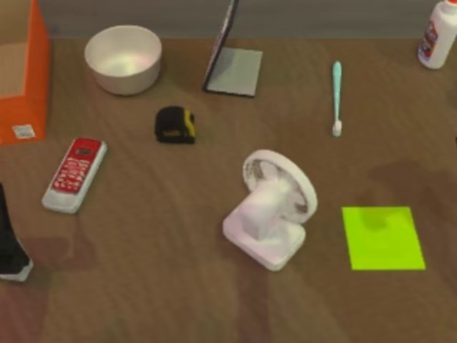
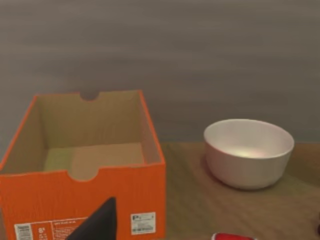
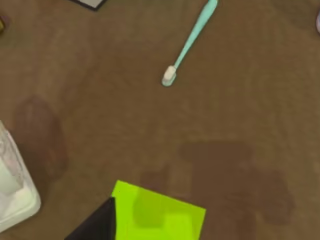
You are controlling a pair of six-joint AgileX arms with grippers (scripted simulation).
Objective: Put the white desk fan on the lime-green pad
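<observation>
Glossy white desk fan (image 1: 271, 211) with round grilled head, beside flat lime-green pad (image 1: 383, 238), claw states unclear

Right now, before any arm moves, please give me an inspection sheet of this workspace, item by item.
Surface: brown wooden table, faint shadows near the pad.
Job's things: white desk fan stands on the table beside the lime-green pad, apart from it; pad bare.
Clutter: white bowl, orange box open, grey stand, black and yellow tape measure, red and white remote, teal toothbrush, glue bottle.
Grippers: left tool only a dark part at the top view's left edge; right tool not in the top view, a dark tip over the pad; neither holds anything.
Cables: nothing seen.
Surroundings: plain grey wall.
</observation>
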